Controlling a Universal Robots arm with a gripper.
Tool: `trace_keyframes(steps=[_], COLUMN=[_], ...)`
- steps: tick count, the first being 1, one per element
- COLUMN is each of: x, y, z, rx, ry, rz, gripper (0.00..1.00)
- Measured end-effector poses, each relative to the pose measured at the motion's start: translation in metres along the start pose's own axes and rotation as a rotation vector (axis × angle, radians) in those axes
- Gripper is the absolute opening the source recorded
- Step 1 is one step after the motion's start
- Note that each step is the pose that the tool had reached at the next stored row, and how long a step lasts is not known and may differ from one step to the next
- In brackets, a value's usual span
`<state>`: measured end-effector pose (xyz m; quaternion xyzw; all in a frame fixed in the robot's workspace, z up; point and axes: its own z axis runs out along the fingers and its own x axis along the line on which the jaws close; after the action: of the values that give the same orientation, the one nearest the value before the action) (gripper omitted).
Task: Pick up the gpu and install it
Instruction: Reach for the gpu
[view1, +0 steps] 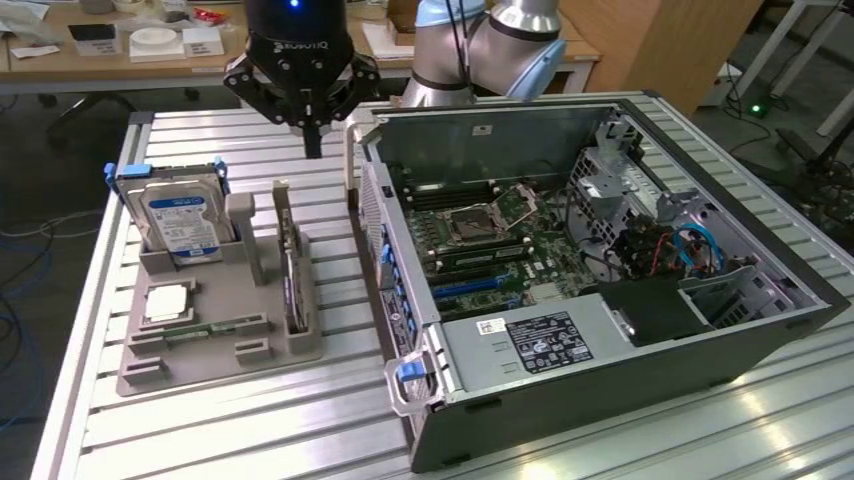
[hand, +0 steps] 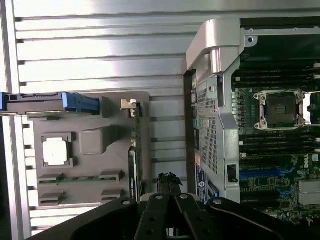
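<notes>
Clenched on nothing, the claw hangs in the upper middle of the exterior view, its two dark fingers pressed together and pointing down at the slatted metal table; it touches nothing and sits above the strip of table between the grey holder and the open computer case; from the wrist camera the claw shows its tips meeting with no gap; the gpu stands on its long edge in a slot along the holder's side nearest the case, left of centre in the exterior view, its pale bracket rising at the far end, below and slightly to the exterior view's left of the claw; a hard drive with a blue-white label stands upright at the holder's far left corner; a square chip lies flat in front of it, and a green memory stick lies nearer still; inside the case the motherboard lies exposed
</notes>
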<state>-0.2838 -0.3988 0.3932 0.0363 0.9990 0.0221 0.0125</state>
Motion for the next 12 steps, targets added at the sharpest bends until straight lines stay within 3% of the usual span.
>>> trace_keyframes(steps=[12], x=[0.022], y=[-0.0016], z=[-0.0005], rx=[0.0], ry=[0.0], rz=[0.0], gripper=[0.11])
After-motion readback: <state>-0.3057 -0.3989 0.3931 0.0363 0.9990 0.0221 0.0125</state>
